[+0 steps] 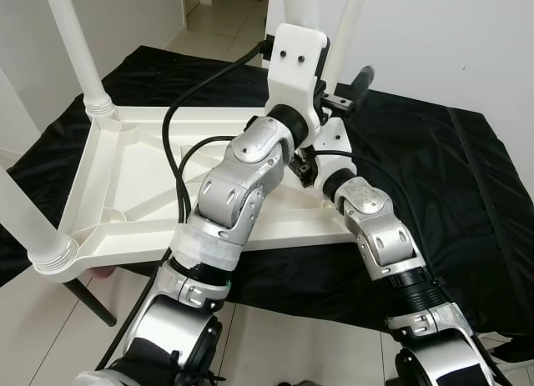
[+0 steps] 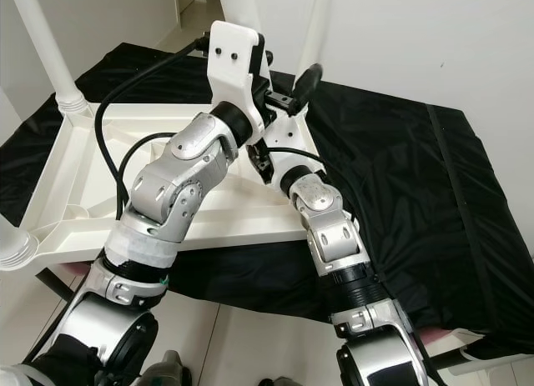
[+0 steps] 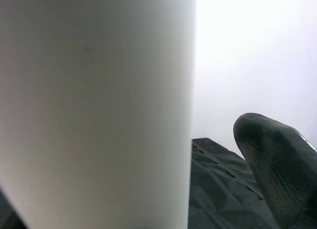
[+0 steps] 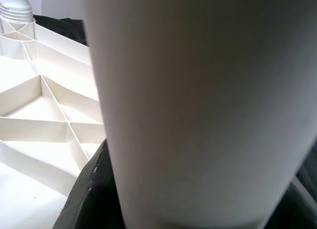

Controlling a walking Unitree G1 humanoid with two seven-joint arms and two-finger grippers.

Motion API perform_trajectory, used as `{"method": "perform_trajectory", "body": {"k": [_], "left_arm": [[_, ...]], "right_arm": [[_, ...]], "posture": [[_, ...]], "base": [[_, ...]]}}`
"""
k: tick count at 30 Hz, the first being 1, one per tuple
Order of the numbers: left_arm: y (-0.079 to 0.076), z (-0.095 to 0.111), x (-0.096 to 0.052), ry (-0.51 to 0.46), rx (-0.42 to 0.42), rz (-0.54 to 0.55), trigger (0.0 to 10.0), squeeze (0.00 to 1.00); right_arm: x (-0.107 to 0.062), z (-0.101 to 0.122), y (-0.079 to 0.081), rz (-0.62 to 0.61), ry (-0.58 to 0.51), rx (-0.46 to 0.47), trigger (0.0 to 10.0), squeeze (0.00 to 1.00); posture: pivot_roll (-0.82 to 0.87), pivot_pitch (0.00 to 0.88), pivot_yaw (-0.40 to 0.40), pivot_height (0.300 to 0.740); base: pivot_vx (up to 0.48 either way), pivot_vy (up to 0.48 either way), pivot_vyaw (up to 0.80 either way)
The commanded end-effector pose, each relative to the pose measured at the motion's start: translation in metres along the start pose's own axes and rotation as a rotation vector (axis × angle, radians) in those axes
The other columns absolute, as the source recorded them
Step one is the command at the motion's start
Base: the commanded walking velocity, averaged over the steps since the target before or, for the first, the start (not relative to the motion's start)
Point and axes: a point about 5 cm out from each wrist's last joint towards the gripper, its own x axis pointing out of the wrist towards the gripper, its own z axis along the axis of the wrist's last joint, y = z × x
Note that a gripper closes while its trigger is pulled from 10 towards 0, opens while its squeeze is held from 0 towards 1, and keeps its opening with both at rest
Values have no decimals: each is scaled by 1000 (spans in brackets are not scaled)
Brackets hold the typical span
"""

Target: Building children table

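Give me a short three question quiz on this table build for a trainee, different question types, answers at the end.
1. True or false: the tabletop lies upside down on the black cloth.
2. Which is already fitted at the robot's far-left corner? A) a leg B) a drawer C) a wheel
3. Fill in: both the left gripper and the right gripper work at the tabletop's near-____ corner.

Key: 1 true; 2 A; 3 right.

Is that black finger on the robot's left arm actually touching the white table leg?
Cannot tell. In the left wrist view, the finger sits beside the white leg, with bright wall between them; any contact is out of frame.
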Motion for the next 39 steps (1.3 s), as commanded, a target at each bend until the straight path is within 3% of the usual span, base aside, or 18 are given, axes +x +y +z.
{"method": "perform_trajectory", "body": {"k": [1, 5, 6, 7, 8, 21, 26, 29, 39], "left_arm": [[-6, 2, 0, -4, -3, -55, 10000, 1000], [-4, 3, 1, 4, 29, -43, 10000, 1000], [-4, 2, 1, 8, 43, -39, 10000, 933], [-4, 2, 1, 8, 43, -39, 10000, 933], [-4, 2, 1, 10, 49, -38, 10000, 0], [0, 5, 1, 14, 32, -25, 10000, 0], [15, 21, -8, -30, -90, -70, 10000, 0], [16, 25, -13, -48, -150, -101, 10000, 0], [21, 25, -29, -59, -185, -127, 10000, 0]], "right_arm": [[1, 0, 0, -6, 3, -3, 10000, 0], [1, 1, 0, -9, 1, -8, 10000, 0], [1, 1, 0, -11, -1, -10, 10000, 0], [1, 1, 0, -11, -1, -10, 10000, 0], [1, 1, 0, -11, -1, -9, 10000, 0], [1, 1, -2, -21, -11, -19, 10000, 0], [0, 3, -20, -197, -27, 163, 10000, 0], [-1, 1, -25, -246, -20, 225, 10000, 0], [-5, -7, -33, -355, 16, 286, 10000, 0]], "posture": [[153, 0, -67, 740], [155, 0, -68, 740], [155, 0, -67, 740], [155, 0, -67, 740], [155, 0, -67, 740], [157, 0, -64, 740], [158, 0, -63, 740], [158, 0, -63, 740], [155, 14, -64, 740]], "base": [[0, 0, 0], [0, 0, 0], [0, 0, 0], [0, 0, 0], [0, 0, 0], [0, 0, 0], [0, 0, 0], [0, 0, 0], [0, 0, 0]]}}
